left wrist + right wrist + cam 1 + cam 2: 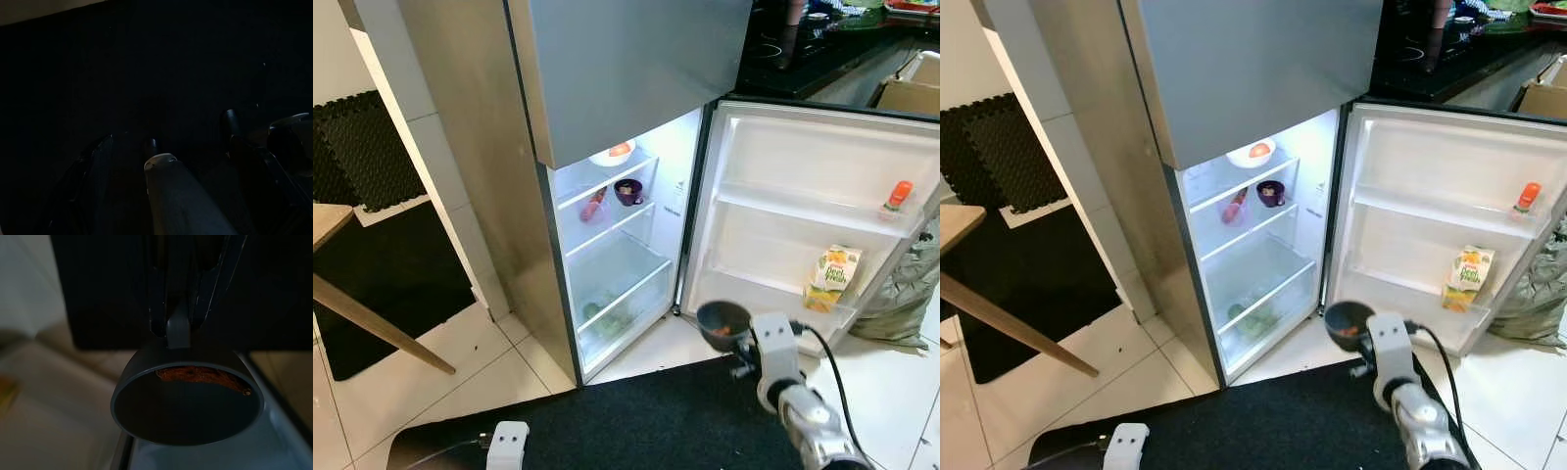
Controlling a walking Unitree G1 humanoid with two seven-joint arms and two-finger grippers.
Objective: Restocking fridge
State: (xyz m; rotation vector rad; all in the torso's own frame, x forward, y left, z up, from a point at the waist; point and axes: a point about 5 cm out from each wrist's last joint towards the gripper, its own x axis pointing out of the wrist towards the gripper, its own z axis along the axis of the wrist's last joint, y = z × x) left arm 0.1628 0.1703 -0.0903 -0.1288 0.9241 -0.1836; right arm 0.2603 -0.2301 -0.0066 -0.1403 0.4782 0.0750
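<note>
bowl: dark, orange food inside (small amount)
right gripper: fingers clamped on bowl handle, before the open fridge
left gripper: fingers' state unreadable

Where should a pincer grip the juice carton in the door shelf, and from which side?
Grip the juice carton across its upper body, coming from above and the front. It leans in the lower door shelf, whose rail hides its base; only the top is exposed.

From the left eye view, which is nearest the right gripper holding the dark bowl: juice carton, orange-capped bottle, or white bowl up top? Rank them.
Measured from the right gripper:
1. Juice carton, lower door shelf.
2. Orange-capped bottle, upper door shelf.
3. White bowl, top shelf inside the fridge.
</note>
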